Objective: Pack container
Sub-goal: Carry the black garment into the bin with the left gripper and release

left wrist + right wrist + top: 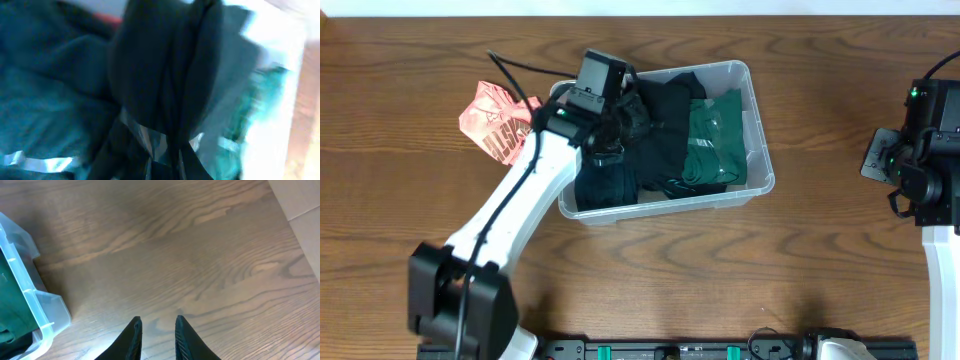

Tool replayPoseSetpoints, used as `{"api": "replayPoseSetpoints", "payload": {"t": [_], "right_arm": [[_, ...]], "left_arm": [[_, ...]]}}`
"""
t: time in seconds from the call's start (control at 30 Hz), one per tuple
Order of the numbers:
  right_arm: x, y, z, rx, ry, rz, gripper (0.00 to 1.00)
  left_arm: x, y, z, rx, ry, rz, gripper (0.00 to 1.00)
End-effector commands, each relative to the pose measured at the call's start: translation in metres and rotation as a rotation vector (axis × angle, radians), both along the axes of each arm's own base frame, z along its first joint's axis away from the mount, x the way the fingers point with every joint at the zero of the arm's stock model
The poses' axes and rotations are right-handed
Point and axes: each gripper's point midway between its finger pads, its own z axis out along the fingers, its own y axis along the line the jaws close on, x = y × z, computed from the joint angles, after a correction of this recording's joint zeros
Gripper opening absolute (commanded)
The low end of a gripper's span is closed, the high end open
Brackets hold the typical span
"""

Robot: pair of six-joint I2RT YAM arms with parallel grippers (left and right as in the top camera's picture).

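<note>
Clear container (764,150) sits mid-tabletop (820,270), partly packed with dark and green clothes (715,140). Left pincer (618,120) inside it, closed on a black garment (165,75). Pink garment (498,125) lies unpacked just left. Right pincer (157,332), slightly parted, empty, at right

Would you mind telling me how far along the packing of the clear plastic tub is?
Done: a folded green garment and dark clothes lie in the clear plastic tub. In hand: the left gripper is shut on a black garment over the tub. Remaining: the pink printed garment on the table beside it.
</note>
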Motion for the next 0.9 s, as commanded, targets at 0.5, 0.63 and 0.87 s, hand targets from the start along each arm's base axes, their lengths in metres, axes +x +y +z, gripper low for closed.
{"api": "replayPoseSetpoints", "payload": {"t": [0.5,0.63,0.87], "right_arm": [[-0.001,-0.003,0.0,-0.002,0.0,-0.011,0.22],[-0.001,-0.003,0.0,-0.001,0.0,-0.01,0.22],[0.0,-0.002,0.0,0.005,-0.001,-0.007,0.22]], "left_arm": [[0.015,0.028,0.028,0.121,-0.108,0.107,0.57],[0.037,0.024,0.079,0.191,-0.39,-0.028,0.57],[0.046,-0.01,0.061,0.319,-0.505,-0.278,0.47]]}}
